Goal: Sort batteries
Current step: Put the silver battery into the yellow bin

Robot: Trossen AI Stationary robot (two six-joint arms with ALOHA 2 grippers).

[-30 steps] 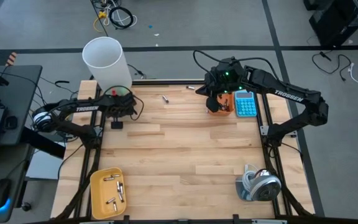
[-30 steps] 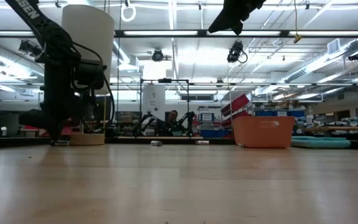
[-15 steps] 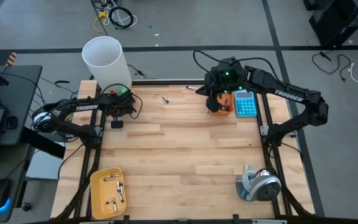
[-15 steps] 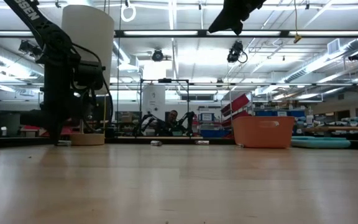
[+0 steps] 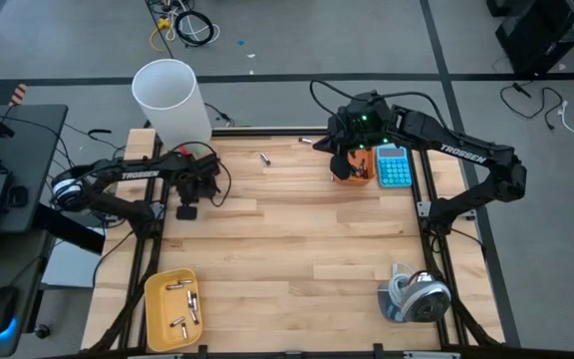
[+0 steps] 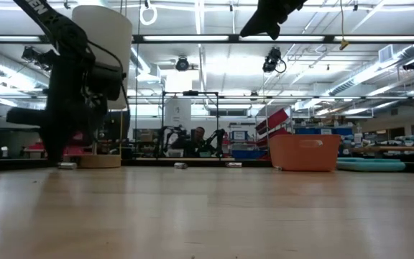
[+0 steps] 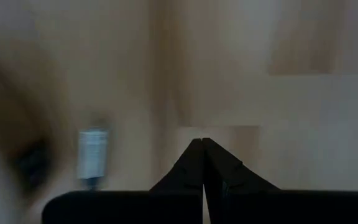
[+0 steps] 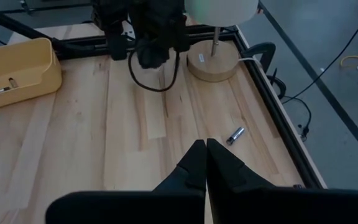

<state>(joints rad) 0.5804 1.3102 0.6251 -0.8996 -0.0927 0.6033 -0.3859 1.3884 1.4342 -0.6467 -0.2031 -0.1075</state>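
Batteries [image 5: 182, 305] lie sorted in the yellow tray [image 5: 157, 291]; two loose ones [image 5: 264, 158] remain at the table's far edge. Left gripper [image 5: 186, 210], jaws pressed together, hangs low over a loose cell [image 7: 93, 153]; it must open first. Right gripper [image 5: 341, 165], also pinched empty, waits above the orange bin [image 5: 359, 178]

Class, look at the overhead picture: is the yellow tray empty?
No. The yellow tray at the table's near left corner holds several batteries.
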